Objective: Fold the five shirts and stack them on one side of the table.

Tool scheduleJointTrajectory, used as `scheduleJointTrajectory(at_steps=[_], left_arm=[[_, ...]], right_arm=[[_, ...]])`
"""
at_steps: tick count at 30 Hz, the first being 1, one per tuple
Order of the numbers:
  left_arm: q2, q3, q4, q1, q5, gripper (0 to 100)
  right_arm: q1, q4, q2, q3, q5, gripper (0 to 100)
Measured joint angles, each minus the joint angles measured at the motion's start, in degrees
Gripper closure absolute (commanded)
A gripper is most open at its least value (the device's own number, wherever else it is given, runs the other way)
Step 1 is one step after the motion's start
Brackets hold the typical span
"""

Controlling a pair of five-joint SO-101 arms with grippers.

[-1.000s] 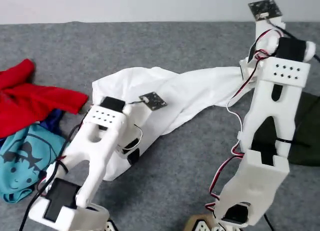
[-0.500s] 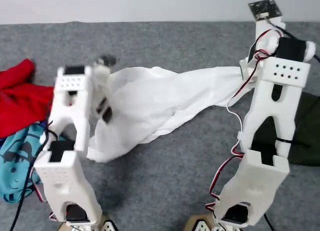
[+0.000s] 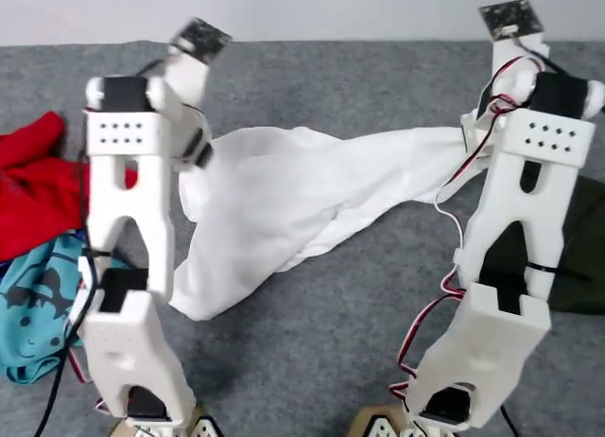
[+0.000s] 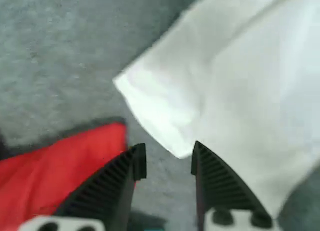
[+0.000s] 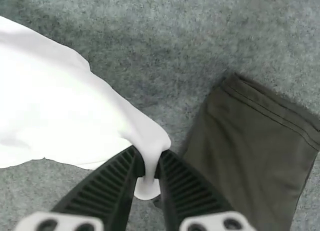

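Right gripper (image 5: 150, 157) pinching white shirt (image 3: 302, 193); left gripper (image 4: 168, 150) spread, near red shirt (image 4: 50, 177).

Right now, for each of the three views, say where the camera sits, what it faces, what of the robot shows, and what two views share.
High view: fixed off the arms, looking down over the grey table; left arm and right arm show, white shirt between them.
Left wrist view: on the left wrist, facing down at the white shirt's corner and red shirt; open left gripper shows.
Right wrist view: on the right wrist, facing down; right gripper pinches the white shirt beside a dark olive shirt.
Shared: the white shirt, in all three.
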Motion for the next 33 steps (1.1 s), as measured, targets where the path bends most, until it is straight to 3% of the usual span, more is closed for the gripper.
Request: scheduleJointTrajectory(at_steps=[6,11,14,26,33], left_arm=[[-9.1,17.3,0.0,9.8,0.3,85],[-12.4,29.7,-0.1,19.0,0.9,99],[-12.4,34.9,-1.3,21.5,1.1,99],[4.5,39.6,-5.8,21.8,-0.4,99],[7.0,32.3,-8.6,13.5,-0.8,99]], right_arm=[[0.1,0.0,0.0,0.0,0.0,98.9],[0.1,0.0,0.0,0.0,0.0,98.9],[0.1,0.0,0.0,0.0,0.0,98.9],[0.1,0.0,0.0,0.0,0.0,98.9],[0.1,0.0,0.0,0.0,0.0,98.9]])
